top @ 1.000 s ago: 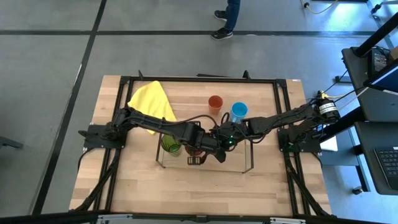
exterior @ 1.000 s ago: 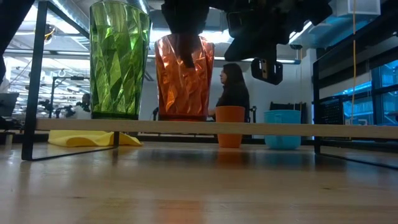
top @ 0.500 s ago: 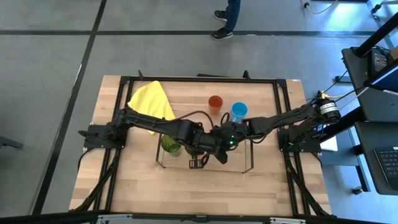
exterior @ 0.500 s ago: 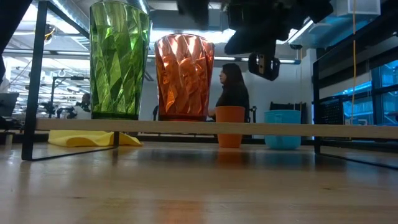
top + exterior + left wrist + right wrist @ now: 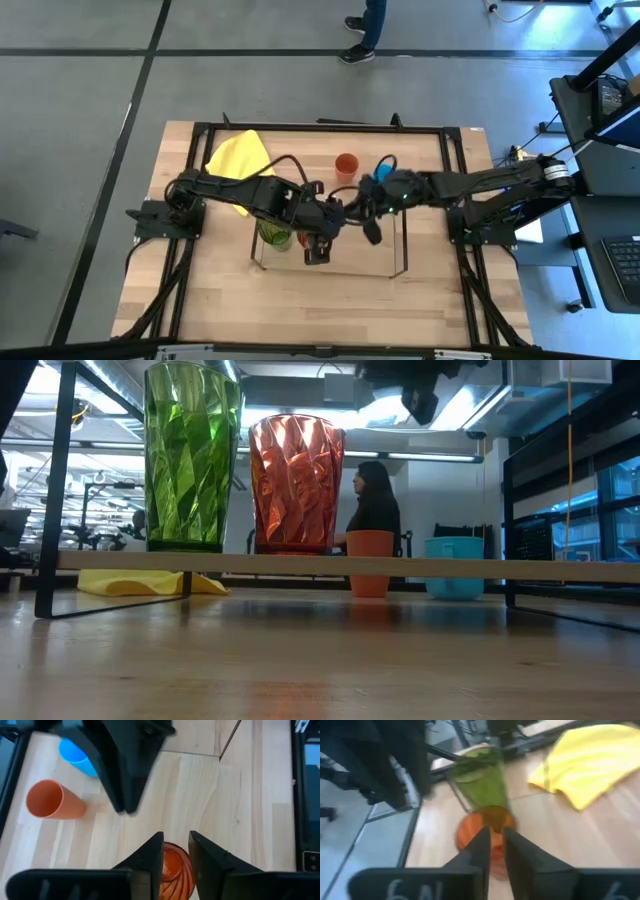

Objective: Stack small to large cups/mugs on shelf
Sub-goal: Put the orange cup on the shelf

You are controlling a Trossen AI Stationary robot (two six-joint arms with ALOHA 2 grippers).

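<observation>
Red-orange patterned cup [image 5: 176,866] on shelf [image 5: 300,565], directly below left claw [image 5: 175,851], fingers slightly parted, released.

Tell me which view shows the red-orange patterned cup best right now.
The low view: the red-orange patterned cup stands upright on the shelf beside the green tumbler, seen whole from the side. The high view mostly hides it under the arms. The left wrist view shows only its rim between the fingers; the right wrist view shows it blurred.

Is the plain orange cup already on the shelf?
No, the plain orange cup stands on the table behind the shelf, beside the blue mug.
</observation>
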